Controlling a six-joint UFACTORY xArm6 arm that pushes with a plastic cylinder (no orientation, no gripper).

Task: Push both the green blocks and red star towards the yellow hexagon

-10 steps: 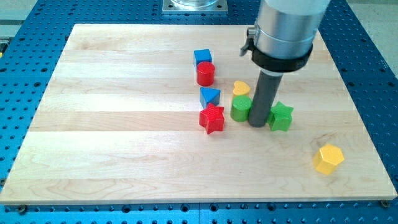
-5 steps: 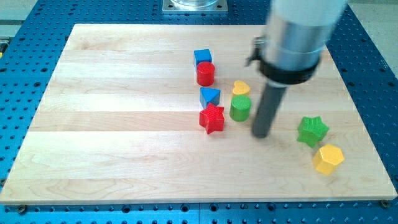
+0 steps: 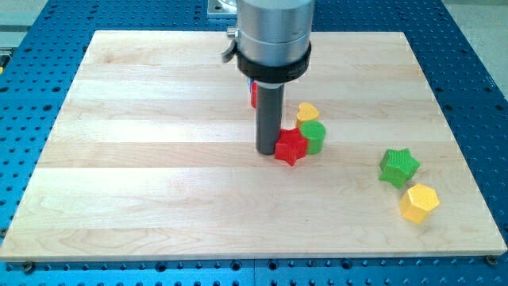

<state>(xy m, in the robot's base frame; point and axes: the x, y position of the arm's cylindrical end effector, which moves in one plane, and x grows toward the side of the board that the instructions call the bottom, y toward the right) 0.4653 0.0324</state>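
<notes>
My tip (image 3: 268,152) rests on the board, touching the left side of the red star (image 3: 290,146). The red star presses against the green cylinder (image 3: 313,135) on its right. A small yellow block (image 3: 307,111) sits just above the green cylinder. The green star (image 3: 398,166) lies at the view's right, just above and left of the yellow hexagon (image 3: 419,202), nearly touching it. The rod hides most of the red cylinder (image 3: 252,95); the blue blocks are hidden behind it.
The wooden board (image 3: 159,159) lies on a blue perforated table (image 3: 32,48). The arm's wide grey body (image 3: 274,32) hangs over the board's upper middle.
The green star was pushed right, next to the yellow hexagon. My tip then moved left, around to the red star's left side, and shoved the star right against the green cylinder.
</notes>
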